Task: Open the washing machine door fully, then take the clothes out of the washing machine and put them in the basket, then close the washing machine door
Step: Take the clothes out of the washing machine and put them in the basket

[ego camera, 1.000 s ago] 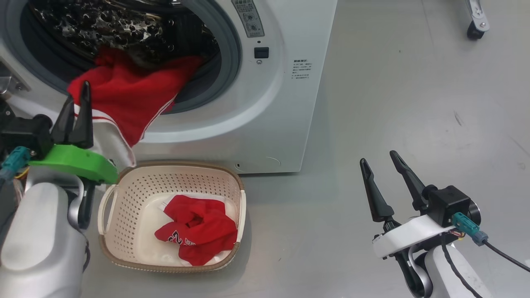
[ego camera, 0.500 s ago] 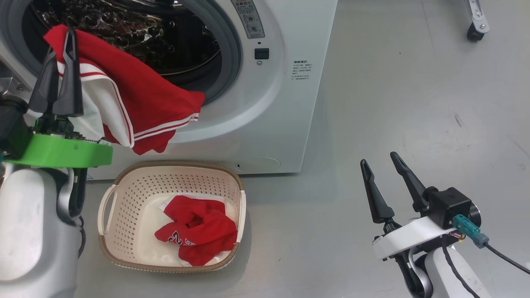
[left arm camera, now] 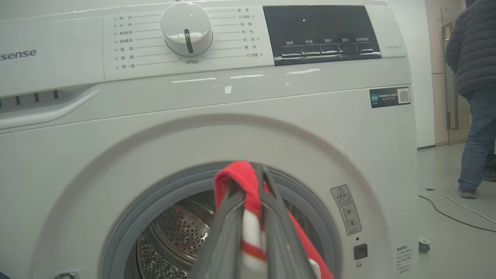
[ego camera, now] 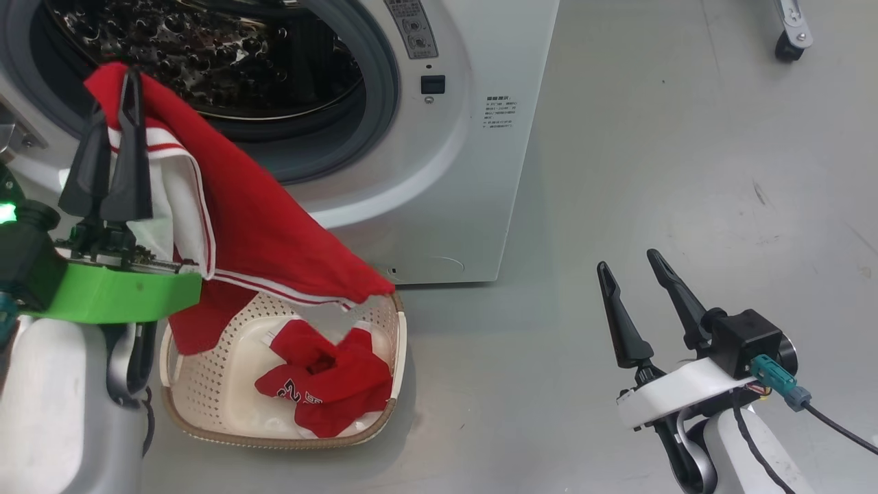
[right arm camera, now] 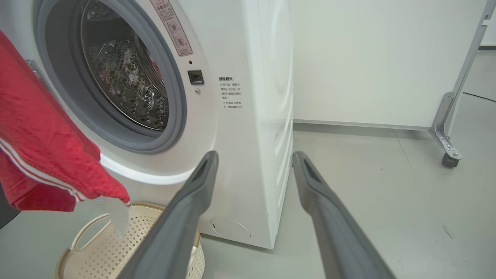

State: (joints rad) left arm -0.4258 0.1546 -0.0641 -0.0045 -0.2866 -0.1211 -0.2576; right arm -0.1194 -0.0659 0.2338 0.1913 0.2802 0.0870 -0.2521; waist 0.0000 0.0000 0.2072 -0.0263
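Note:
My left gripper (ego camera: 116,92) is shut on a red garment with white trim (ego camera: 254,226), one of the clothes, held up in front of the washing machine (ego camera: 453,171). The cloth hangs free of the open drum (ego camera: 206,48), and its lower hem drapes over the cream basket (ego camera: 274,439). A second red garment (ego camera: 329,391) lies in the basket. In the left wrist view the fingers (left arm camera: 271,217) pinch the red and white fabric (left arm camera: 240,178). My right gripper (ego camera: 626,259) stands open over the floor to the right. The washing machine door is out of view.
Grey floor (ego camera: 686,171) spreads to the right of the machine. A wheeled metal frame leg (right arm camera: 447,147) stands at the far right. A person in a dark jacket and jeans (left arm camera: 472,77) stands beyond the machine, with a cable (left arm camera: 453,209) on the floor nearby.
My left gripper pulled the red garment out of the drum and raised it. The cloth has since swung down and now hangs over the basket. The right arm stayed still.

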